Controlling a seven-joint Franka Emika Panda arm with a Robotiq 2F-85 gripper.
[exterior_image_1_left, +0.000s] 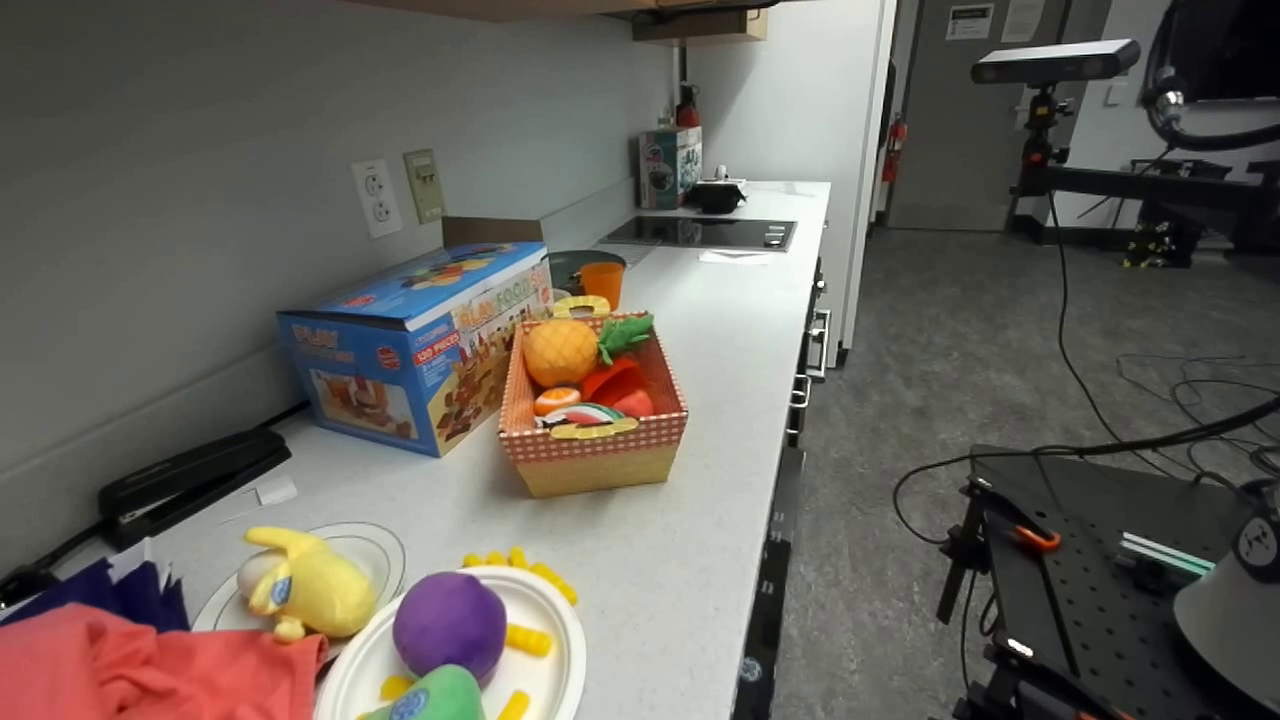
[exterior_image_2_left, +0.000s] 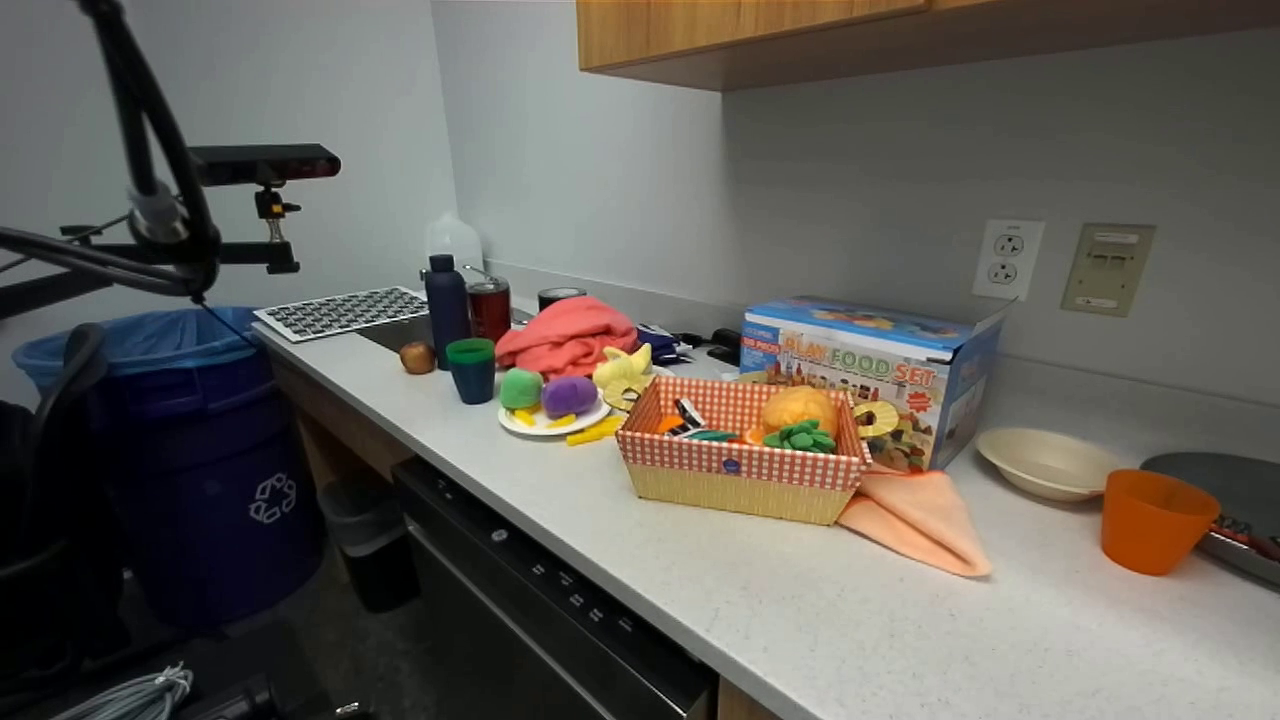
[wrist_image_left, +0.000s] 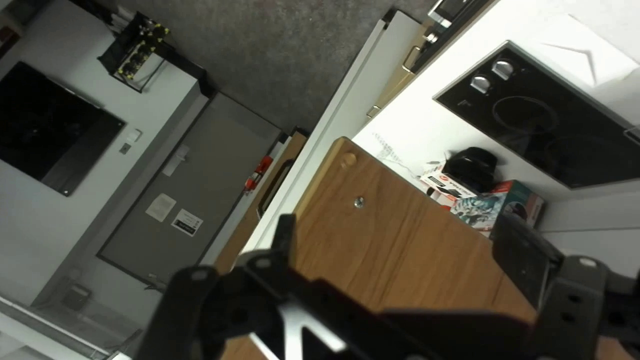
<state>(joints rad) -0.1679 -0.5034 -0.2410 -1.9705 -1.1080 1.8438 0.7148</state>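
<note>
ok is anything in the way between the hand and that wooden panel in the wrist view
Nothing visible is: in the wrist view the hand is open, and only its own parts overlap the wooden panel ahead. How far off the panel lies, the picture can't tell.

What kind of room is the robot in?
Probably a kitchen: a black stove top is set into the long white counter, and a wooden cupboard hangs above the counter.
</note>
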